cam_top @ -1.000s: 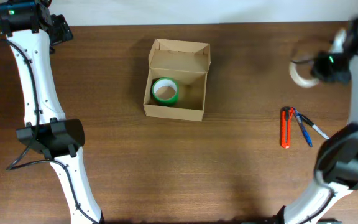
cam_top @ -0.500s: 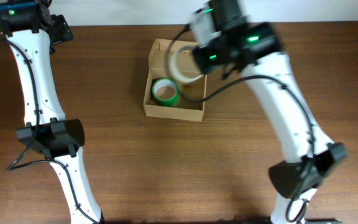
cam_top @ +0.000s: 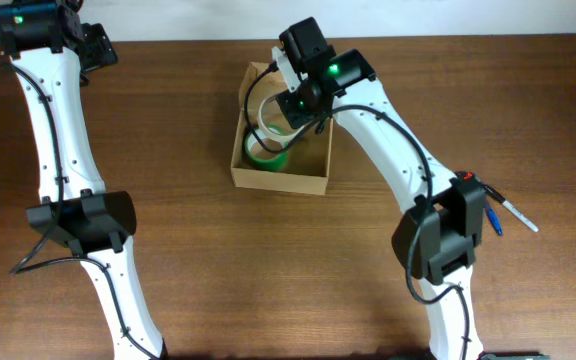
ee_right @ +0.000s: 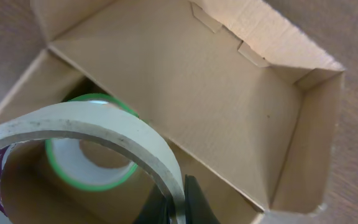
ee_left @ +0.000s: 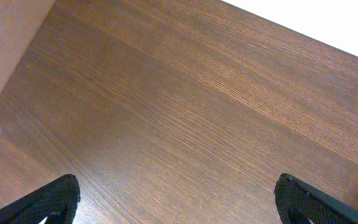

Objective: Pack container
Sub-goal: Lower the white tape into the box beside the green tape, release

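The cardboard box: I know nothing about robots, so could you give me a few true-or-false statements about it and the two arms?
1. The box stands open. True.
2. The box is empty. False: a green tape roll lies inside.
3. The right gripper holds a cream tape roll above the box. True.
4. The left gripper grips a pen. False: it is open, holding nothing, over the table.

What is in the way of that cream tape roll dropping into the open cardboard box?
Nothing visible blocks it. The right gripper holds the cream masking-tape roll over the tan cardboard box, whose flap lid is open. A green tape roll lies in one half; the other half looks free.
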Controlling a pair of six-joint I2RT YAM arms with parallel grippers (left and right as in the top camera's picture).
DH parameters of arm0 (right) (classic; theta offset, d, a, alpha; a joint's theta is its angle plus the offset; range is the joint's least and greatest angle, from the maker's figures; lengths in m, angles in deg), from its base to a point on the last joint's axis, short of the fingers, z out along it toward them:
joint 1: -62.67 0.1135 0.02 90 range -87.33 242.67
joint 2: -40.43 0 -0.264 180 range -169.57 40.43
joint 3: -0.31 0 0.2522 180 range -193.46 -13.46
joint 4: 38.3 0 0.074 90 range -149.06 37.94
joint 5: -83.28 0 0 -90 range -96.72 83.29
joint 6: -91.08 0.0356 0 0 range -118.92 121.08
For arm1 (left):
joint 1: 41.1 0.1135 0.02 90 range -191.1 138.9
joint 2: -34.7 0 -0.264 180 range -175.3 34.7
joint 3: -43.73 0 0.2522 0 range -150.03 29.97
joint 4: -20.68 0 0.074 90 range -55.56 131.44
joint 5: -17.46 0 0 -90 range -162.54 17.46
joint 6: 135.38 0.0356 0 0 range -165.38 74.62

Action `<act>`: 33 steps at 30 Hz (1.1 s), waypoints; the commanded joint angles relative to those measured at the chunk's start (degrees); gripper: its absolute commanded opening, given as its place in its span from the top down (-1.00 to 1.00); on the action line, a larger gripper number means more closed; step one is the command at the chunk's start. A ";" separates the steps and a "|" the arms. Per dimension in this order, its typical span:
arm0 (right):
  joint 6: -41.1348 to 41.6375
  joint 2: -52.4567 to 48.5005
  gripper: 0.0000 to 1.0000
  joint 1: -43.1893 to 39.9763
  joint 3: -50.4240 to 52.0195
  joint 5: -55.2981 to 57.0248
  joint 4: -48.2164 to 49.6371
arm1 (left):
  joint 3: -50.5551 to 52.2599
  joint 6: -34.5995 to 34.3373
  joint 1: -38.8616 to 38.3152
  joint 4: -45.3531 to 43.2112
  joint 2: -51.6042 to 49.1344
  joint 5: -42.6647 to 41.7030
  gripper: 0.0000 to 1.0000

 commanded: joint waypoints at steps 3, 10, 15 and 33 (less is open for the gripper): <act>3.32 -1.55 0.92 0.28 -0.20 -1.07 1.18 | -0.26 -0.57 0.35 0.07 -0.83 -0.39 -1.00; 3.30 -3.13 0.93 1.64 -0.20 -2.75 0.22 | -0.26 -0.57 0.35 0.07 -0.83 -0.39 -1.00; 3.28 -4.15 0.92 2.67 -0.17 -2.78 -0.44 | -0.26 -0.57 0.35 0.07 -0.83 -0.39 -1.00; 3.08 -9.62 0.92 4.00 0.26 -2.78 -0.61 | -0.26 -0.57 0.35 0.07 -0.83 -0.39 -1.00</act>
